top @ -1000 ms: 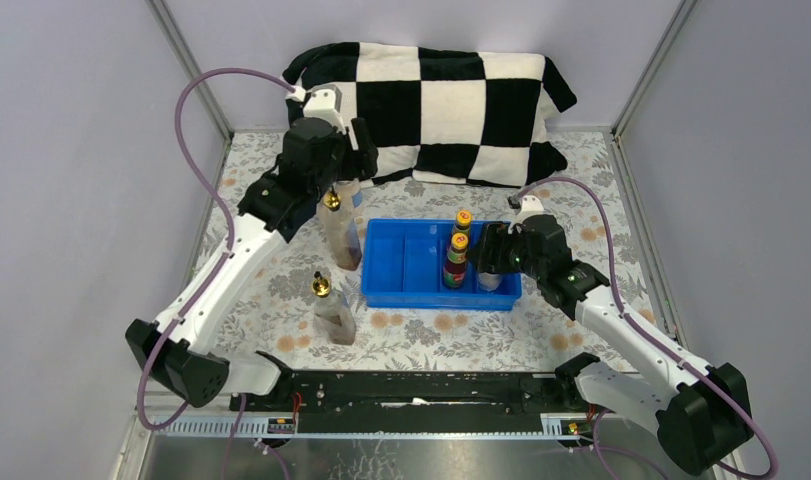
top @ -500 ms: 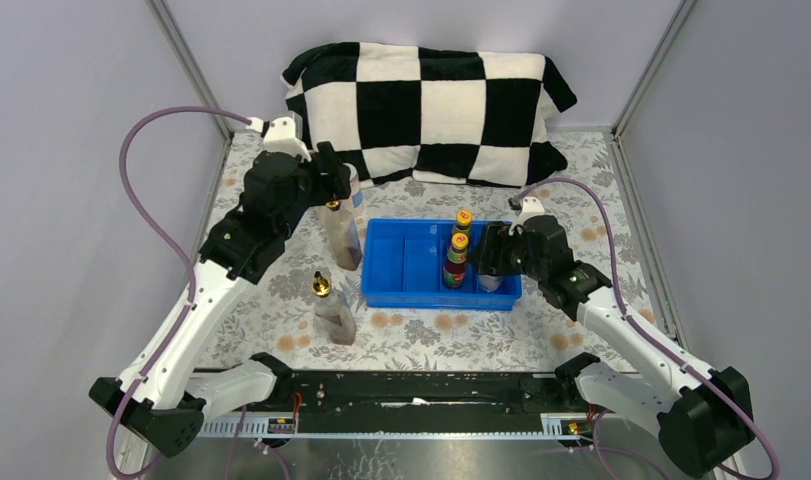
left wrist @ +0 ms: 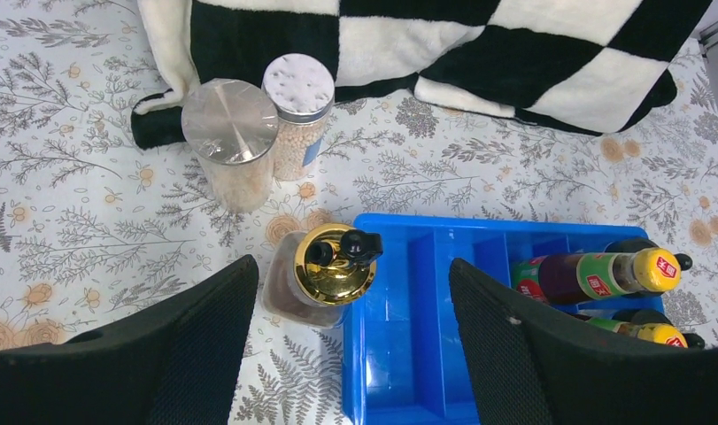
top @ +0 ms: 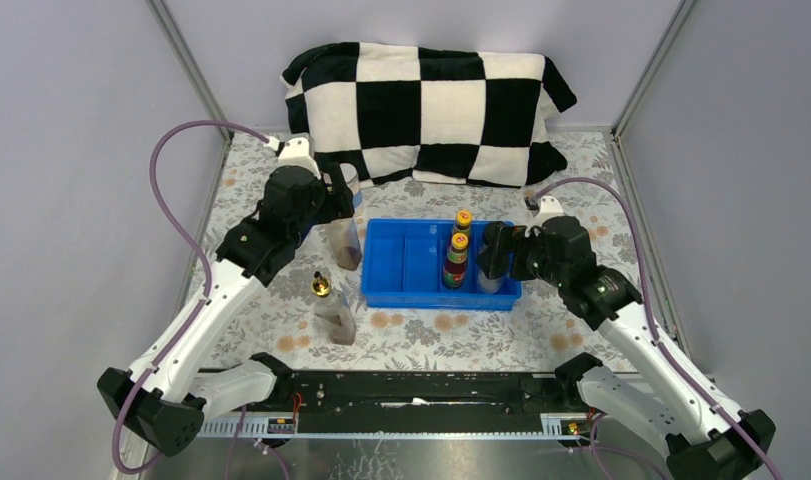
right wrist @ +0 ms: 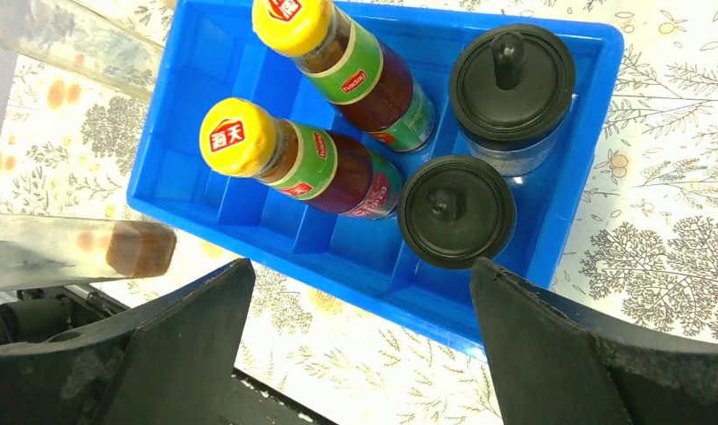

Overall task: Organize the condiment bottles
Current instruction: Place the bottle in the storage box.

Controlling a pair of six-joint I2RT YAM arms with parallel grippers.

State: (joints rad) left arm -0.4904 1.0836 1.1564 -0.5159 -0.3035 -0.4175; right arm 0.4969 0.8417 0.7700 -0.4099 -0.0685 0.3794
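By the look of it about half done: two sauce bottles (right wrist: 324, 173) and two shakers (right wrist: 457, 211) stand in the blue tray (right wrist: 594, 53), both gold-topped bottles (left wrist: 335, 264) and both grey-lidded jars (left wrist: 231, 133) remain outside on the table (left wrist: 72, 177), and the left gripper (left wrist: 351, 292) and right gripper (right wrist: 359, 270) hang open, holding nothing.

robot lab test cell, plain grey panel walls (top: 71, 150), aluminium corner posts (top: 191, 70) at 11 and 1 o'clock, white robot arms (top: 216, 300) bolted to black rail (top: 421, 385) at 6 o'clock, loose purple cables (top: 154, 180), floral tablecloth (top: 431, 335), checkered blanket (top: 431, 100) at 12 o'clock
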